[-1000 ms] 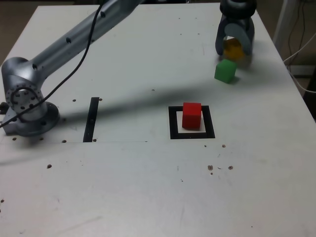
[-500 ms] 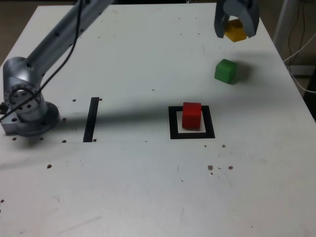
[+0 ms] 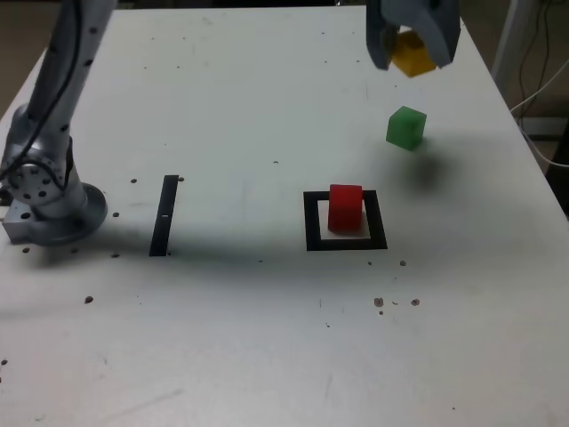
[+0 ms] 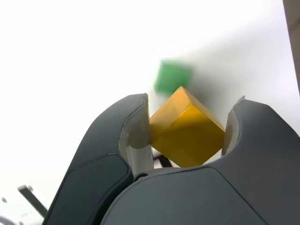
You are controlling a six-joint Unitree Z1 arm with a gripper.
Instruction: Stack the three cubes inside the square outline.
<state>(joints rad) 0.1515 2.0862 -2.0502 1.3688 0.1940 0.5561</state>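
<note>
We see the claw (image 3: 414, 40) clamped on the yellow cube (image 3: 414, 55), up in the air above the tabletop (image 3: 267, 107). The green cube (image 3: 406, 127) sits on the tabletop just below. The red cube (image 3: 345, 207) sits inside the square outline (image 3: 311, 222).

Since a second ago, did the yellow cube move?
Yes. The yellow cube, held in the gripper, has risen off the table, away from the green cube.

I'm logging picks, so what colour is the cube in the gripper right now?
Yellow. The cube in the gripper shows best in the wrist view.
</note>
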